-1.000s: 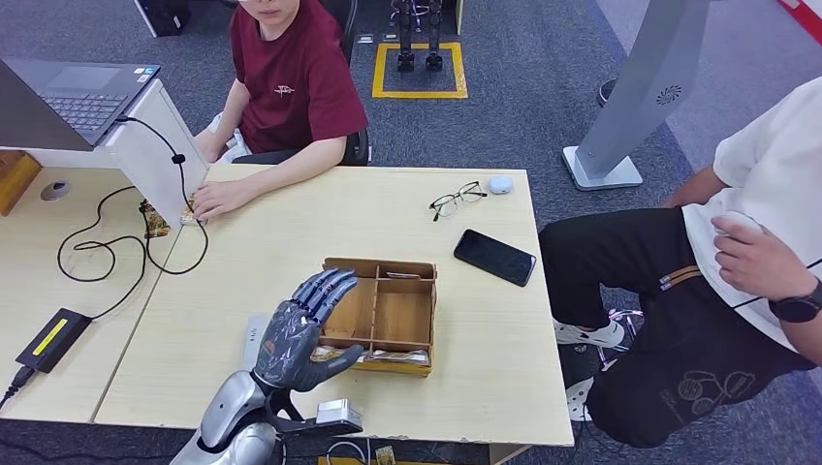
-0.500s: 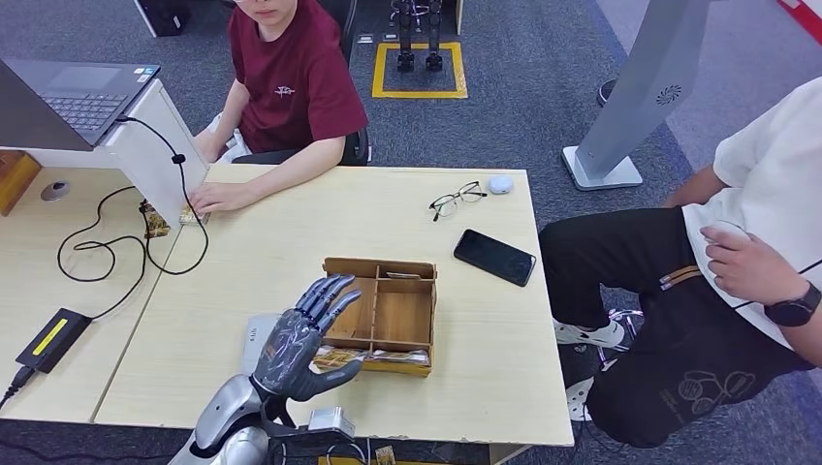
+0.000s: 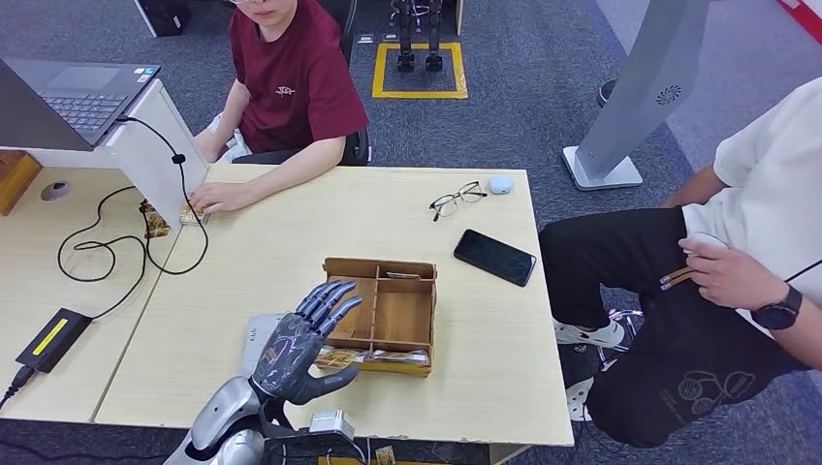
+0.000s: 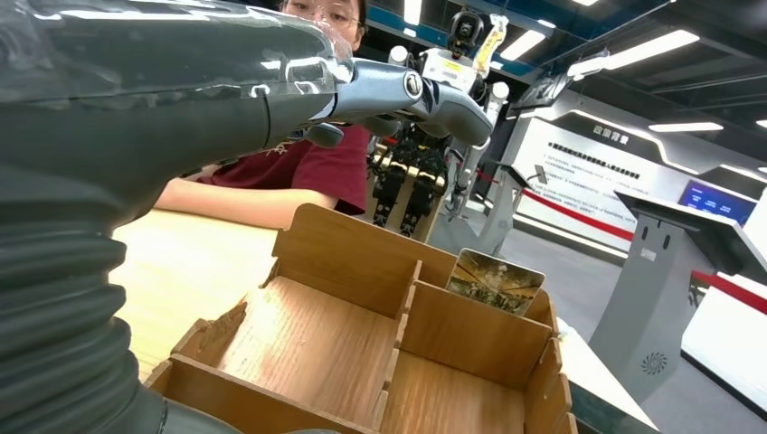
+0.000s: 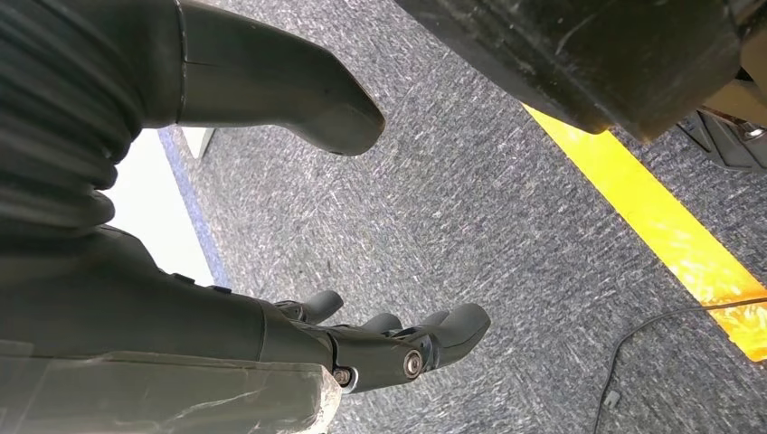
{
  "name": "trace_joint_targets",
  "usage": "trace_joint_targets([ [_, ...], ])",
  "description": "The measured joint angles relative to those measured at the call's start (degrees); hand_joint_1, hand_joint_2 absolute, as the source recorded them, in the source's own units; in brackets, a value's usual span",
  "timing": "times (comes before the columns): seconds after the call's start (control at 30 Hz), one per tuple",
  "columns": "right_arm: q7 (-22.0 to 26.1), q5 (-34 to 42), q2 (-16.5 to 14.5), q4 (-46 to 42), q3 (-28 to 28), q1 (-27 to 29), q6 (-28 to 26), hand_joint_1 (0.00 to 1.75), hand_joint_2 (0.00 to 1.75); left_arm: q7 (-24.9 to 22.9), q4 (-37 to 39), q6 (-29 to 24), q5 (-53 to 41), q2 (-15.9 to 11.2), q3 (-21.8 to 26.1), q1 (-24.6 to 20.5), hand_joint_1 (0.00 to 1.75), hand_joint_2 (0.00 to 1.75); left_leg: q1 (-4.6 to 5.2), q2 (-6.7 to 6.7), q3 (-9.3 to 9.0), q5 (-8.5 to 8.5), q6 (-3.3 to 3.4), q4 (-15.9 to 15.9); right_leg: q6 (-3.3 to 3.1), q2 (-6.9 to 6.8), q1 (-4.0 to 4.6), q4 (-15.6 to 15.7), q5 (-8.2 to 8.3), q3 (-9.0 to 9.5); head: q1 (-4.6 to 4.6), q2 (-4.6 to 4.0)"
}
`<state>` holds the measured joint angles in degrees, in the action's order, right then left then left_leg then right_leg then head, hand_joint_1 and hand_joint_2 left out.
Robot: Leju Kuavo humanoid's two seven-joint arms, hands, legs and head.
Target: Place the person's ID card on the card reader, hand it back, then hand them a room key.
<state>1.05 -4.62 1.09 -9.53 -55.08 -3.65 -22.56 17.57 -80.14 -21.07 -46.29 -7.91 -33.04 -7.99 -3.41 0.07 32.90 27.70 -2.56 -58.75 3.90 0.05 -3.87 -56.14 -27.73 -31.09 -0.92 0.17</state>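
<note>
My left hand [image 3: 302, 341] hovers open, fingers spread, over the left near corner of a wooden compartment box [image 3: 399, 312]. It holds nothing. Printed cards [image 3: 393, 356] lie in the box's near slot. Another card [image 4: 494, 281] stands upright in the far slot, beyond my fingers [image 4: 411, 91] in the left wrist view. A pale flat card reader [image 3: 254, 336] sits just left of the box, partly hidden by my hand. A person in a red shirt [image 3: 291, 77] sits across the table with one hand [image 3: 215, 199] resting on it. My right hand [image 5: 226, 325] hangs over grey carpet, holding nothing.
A black phone [image 3: 494, 257], glasses [image 3: 457, 200] and a small white case [image 3: 499, 184] lie at the table's right side. A laptop on a stand [image 3: 82, 97], cables [image 3: 107, 242] and a black adapter [image 3: 53, 338] are on the left. Another person [image 3: 746, 262] sits to the right.
My left hand has sunk and drawn back a little toward the near table edge, still open. The seated person on the right lowered their hand.
</note>
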Motion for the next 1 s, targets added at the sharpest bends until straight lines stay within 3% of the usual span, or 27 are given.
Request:
trace_joint_targets([
  [0.43,-0.5,-0.2,0.0,0.0,0.0,-0.2,0.4,0.0,1.75,-4.6,3.5,-2.2,-6.3,0.1,-0.5,-0.4,0.0,1.75,0.0,0.01,-0.01,0.0,0.0,0.0,0.0,0.01,0.0,0.0,0.0,-0.01,0.0,0.0],
  [1.0,-0.5,-0.5,0.0,0.0,0.0,-0.3,0.5,0.0,1.75,-5.9,8.7,-3.2,-9.0,0.9,-0.5,-0.7,0.0,1.75,0.0,0.01,0.0,0.0,0.0,0.0,0.0,0.01,0.0,0.0,0.0,0.0,0.01,0.0],
])
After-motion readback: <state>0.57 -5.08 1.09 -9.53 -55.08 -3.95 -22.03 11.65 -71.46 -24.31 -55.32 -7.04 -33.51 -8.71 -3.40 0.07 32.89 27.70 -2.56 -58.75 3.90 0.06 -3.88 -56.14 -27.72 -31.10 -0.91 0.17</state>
